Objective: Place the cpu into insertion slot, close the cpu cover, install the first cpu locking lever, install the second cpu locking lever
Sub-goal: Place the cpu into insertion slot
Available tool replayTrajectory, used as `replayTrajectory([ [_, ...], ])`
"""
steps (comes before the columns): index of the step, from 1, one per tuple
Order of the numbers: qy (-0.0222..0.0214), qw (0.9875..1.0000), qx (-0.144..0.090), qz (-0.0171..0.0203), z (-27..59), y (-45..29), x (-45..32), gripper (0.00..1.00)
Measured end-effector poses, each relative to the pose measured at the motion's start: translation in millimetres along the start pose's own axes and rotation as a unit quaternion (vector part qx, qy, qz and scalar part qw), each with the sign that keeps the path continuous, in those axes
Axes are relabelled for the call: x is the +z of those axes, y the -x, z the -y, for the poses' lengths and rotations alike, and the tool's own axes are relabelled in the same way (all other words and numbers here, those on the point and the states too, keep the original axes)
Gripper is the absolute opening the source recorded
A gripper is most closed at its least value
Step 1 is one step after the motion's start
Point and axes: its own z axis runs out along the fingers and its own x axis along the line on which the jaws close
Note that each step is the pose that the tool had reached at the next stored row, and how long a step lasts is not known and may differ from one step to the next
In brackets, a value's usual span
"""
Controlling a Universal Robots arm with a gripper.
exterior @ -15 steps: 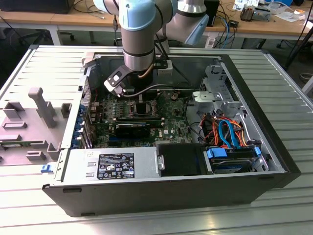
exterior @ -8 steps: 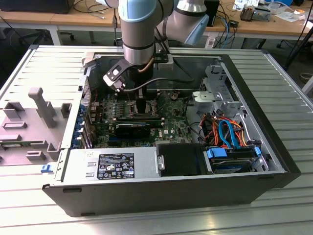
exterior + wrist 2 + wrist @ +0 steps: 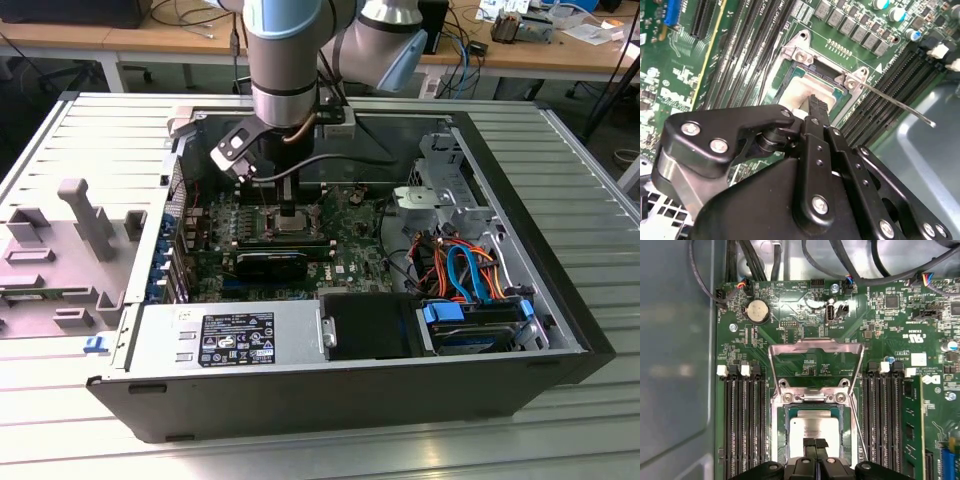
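Observation:
The cpu (image 3: 814,431) lies flat in the insertion slot (image 3: 779,440), its silver top showing; it also appears in the second wrist view as the cpu (image 3: 807,90). The cpu cover (image 3: 815,346) stands swung open on its hinge beyond the slot, its window showing the green board behind it. A thin locking lever (image 3: 900,106) sticks out unlatched beside the slot. My gripper (image 3: 815,443) hovers over the cpu's near edge, its two black fingertips pressed together with nothing between them. In the exterior view the gripper (image 3: 289,207) reaches down into the case over the slot (image 3: 284,224).
Black memory slots (image 3: 742,425) flank the socket on both sides, one holding a green module (image 3: 911,430). A coin battery (image 3: 757,311) and cables (image 3: 752,260) lie beyond the cover. The case wall (image 3: 675,365), power supply (image 3: 230,337) and drive bay (image 3: 475,325) hem in the board.

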Motion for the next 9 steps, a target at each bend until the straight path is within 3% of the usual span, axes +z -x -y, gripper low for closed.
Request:
replayTrajectory([
  [6,0.0,1.0,0.0,0.0,-0.3,-0.2,-11.3,0.11],
  [9,0.0,1.0,0.0,0.0,-0.5,-0.2,-13.3,0.11],
])
